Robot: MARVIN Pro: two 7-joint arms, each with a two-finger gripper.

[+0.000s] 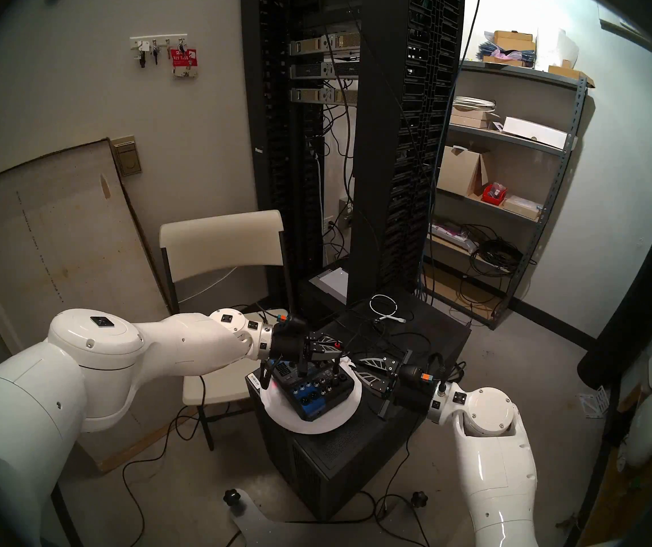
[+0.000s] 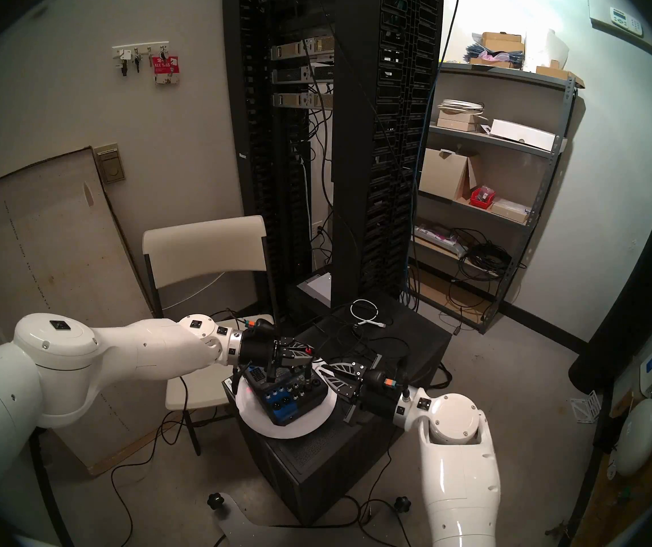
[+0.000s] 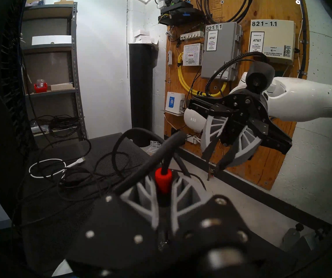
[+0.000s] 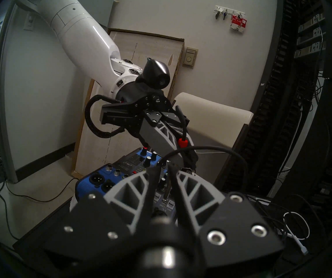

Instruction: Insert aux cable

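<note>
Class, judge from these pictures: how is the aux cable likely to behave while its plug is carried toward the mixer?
The aux cable is probably floppy: it loops and sags behind the left gripper. Its plug looks stiff, standing straight between the shut fingers. The trailing slack seems light but may snag the other cables lying on the black cabinet.

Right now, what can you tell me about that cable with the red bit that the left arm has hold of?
The aux cable is thin and black, with a red, rubbery-looking band at the back of its plug. The left tool is shut on the plug, pinched between its grey ribbed fingers. The cord curls up out of the red end and loops away. The plug hangs above the blue mixer; its metal tip is hard to make out.
</note>
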